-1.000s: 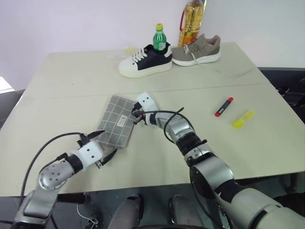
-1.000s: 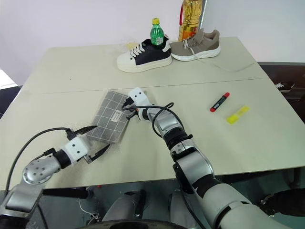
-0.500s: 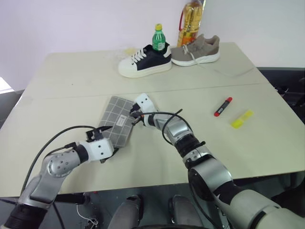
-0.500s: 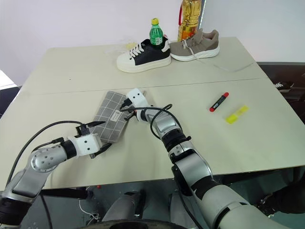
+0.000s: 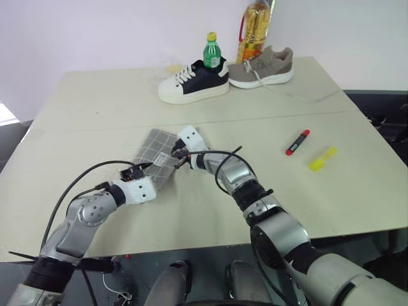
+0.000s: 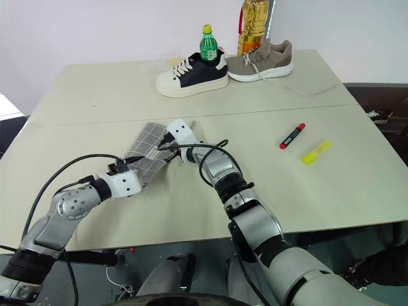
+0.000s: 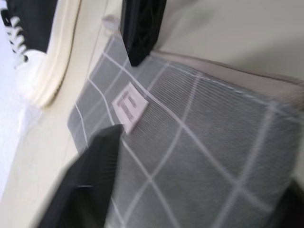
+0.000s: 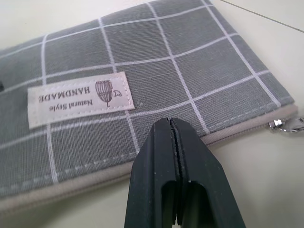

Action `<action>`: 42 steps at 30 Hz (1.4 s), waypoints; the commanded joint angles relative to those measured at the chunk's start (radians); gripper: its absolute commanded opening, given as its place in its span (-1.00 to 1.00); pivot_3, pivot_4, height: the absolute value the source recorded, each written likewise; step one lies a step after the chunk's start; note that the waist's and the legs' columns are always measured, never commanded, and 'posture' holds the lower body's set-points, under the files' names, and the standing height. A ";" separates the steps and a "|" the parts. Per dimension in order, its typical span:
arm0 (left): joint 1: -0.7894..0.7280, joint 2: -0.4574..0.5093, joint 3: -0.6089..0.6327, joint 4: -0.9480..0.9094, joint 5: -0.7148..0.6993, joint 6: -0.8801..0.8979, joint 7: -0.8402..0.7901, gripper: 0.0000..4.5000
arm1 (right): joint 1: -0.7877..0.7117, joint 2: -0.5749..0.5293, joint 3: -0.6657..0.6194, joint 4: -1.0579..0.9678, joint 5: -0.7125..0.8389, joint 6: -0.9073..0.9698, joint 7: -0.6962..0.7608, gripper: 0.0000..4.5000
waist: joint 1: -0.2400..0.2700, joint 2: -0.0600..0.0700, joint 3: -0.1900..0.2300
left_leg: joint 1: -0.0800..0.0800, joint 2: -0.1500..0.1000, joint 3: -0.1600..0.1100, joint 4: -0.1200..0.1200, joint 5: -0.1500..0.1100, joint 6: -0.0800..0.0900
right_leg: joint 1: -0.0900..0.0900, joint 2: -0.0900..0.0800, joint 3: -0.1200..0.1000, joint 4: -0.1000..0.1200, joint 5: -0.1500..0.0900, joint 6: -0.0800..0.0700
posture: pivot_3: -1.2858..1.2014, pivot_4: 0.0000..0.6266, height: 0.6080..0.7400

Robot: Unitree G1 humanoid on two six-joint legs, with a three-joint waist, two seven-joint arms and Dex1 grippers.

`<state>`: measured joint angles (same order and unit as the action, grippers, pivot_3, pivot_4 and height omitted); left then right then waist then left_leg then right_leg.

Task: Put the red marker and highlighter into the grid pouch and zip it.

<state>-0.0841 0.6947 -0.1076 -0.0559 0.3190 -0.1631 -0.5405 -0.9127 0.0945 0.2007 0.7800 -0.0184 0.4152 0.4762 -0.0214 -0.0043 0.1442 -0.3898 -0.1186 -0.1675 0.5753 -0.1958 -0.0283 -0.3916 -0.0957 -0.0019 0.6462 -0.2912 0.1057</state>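
Clamp your left gripper (image 5: 148, 171), jaws apart around the grid pouch (image 5: 157, 153) corner, firmly, while your closed right gripper (image 8: 176, 142) rests at the zipper edge (image 8: 286, 124).

The beige counter (image 5: 95, 108) carries the grid pouch (image 5: 155, 153), the red marker (image 5: 298, 143), the highlighter (image 5: 324, 159) (just beside it), two shoes (image 5: 193, 81) and bottles (image 5: 257, 25).

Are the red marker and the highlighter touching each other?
Apart. The left eye view shows bare table between the red marker and the highlighter, which lie side by side.
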 commanded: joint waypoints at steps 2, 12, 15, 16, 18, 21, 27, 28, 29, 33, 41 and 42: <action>-0.010 -0.012 0.016 -0.015 -0.031 -0.023 0.007 -0.76 | -0.009 0.004 0.002 0.008 -0.006 -0.001 0.001 -1.00 | 0.000 0.000 0.000 | 0.000 0.000 0.000 0.000 0.000 0.000 | 0.000 0.000 0.000 0.000 0.000 0.000 | 0.03 -0.52 1.00; 0.015 -0.110 0.116 -0.113 -0.230 0.070 0.009 -0.99 | -0.022 -0.065 -0.041 -0.100 0.002 -0.071 -0.017 -1.00 | 0.003 0.000 0.000 | -0.001 0.000 0.000 0.000 0.000 0.000 | 0.000 0.000 0.000 0.000 0.000 0.000 | 0.03 -0.52 1.00; 0.049 -0.164 0.165 -0.212 -0.381 0.176 -0.013 -0.99 | 0.000 -0.151 -0.067 -0.250 0.029 -0.071 0.040 -1.00 | 0.004 -0.001 0.000 | -0.002 0.000 0.000 0.001 0.000 0.000 | 0.000 -0.001 0.000 -0.001 0.000 0.000 | 0.03 -0.52 1.00; 0.060 -0.179 0.177 -0.243 -0.427 0.209 -0.019 -0.99 | 0.013 -0.182 -0.083 -0.303 0.052 -0.055 0.067 -1.00 | 0.005 -0.001 0.000 | -0.002 -0.001 0.000 0.001 0.000 0.000 | 0.000 -0.001 0.000 -0.001 0.000 0.000 | 0.03 -0.52 1.00; 0.079 -0.200 0.192 -0.296 -0.489 0.250 -0.024 -1.00 | 0.046 -0.257 -0.110 -0.403 0.094 0.007 0.134 -0.77 | 0.005 -0.001 0.000 | -0.002 -0.001 0.000 0.001 0.000 0.000 | 0.000 -0.001 0.000 -0.002 0.000 0.000 | 0.03 -0.52 1.00; 0.087 -0.227 0.200 -0.346 -0.558 0.302 -0.022 -1.00 | 0.107 -0.373 -0.114 -0.532 0.134 0.063 0.243 -0.20 | 0.006 -0.002 0.000 | -0.002 0.000 0.000 0.001 0.000 0.000 | 0.002 -0.001 0.000 -0.003 0.000 0.000 | 0.03 -0.52 1.00; 0.071 -0.265 0.187 -0.388 -0.693 0.370 -0.056 -1.00 | 0.189 -0.535 -0.157 -0.665 0.216 0.179 0.346 0.69 | 0.004 -0.004 0.001 | -0.003 0.001 0.002 0.002 0.000 0.000 | 0.004 -0.001 0.000 -0.003 0.000 0.000 | 0.03 -0.52 1.00; 0.065 -0.264 0.182 -0.390 -0.703 0.378 -0.063 -1.00 | 0.194 -0.545 -0.151 -0.664 0.213 0.188 0.343 0.69 | 0.003 -0.004 0.001 | -0.003 0.002 0.003 0.001 0.000 0.000 | 0.004 -0.001 0.000 -0.003 0.000 0.000 | 0.03 -0.52 1.00; 0.060 -0.262 0.177 -0.392 -0.711 0.385 -0.071 -1.00 | 0.196 -0.549 -0.145 -0.662 0.207 0.192 0.337 0.69 | 0.003 -0.004 0.001 | -0.003 0.002 0.003 0.001 0.000 0.000 | 0.004 -0.001 0.000 -0.003 0.000 0.000 | 0.03 -0.52 1.00; 0.040 -0.240 0.147 -0.396 -0.729 0.413 -0.115 -1.00 | 0.188 -0.535 -0.139 -0.668 0.199 0.217 0.297 0.69 | 0.008 -0.004 0.002 | -0.004 0.003 0.004 0.001 0.000 0.000 | 0.004 0.000 0.000 -0.005 0.000 -0.001 | 0.03 -0.52 1.00; 0.024 -0.230 0.127 -0.395 -0.760 0.440 -0.159 -1.00 | 0.182 -0.499 -0.133 -0.685 0.214 0.240 0.264 0.59 | 0.010 -0.004 0.002 | -0.006 0.003 0.003 0.001 0.000 0.001 | 0.005 0.000 0.000 -0.013 0.001 -0.002 | 0.03 -0.52 1.00; 0.022 -0.231 0.128 -0.391 -0.760 0.439 -0.159 -1.00 | 0.185 -0.497 -0.131 -0.695 0.219 0.248 0.265 0.45 | 0.010 -0.004 0.002 | -0.006 0.003 0.003 0.001 0.000 0.001 | 0.005 0.000 0.000 -0.013 0.001 -0.002 | 0.03 -0.52 1.00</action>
<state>-0.0484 0.4598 0.0161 -0.4143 -0.4248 0.2810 -0.6928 -0.7103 -0.4081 0.0731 0.1493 0.1801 0.6569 0.7424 -0.0112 -0.0081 0.1458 -0.3958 -0.1155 -0.1641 0.5766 -0.1962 -0.0275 -0.3867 -0.0956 -0.0022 0.6335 -0.2898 0.1037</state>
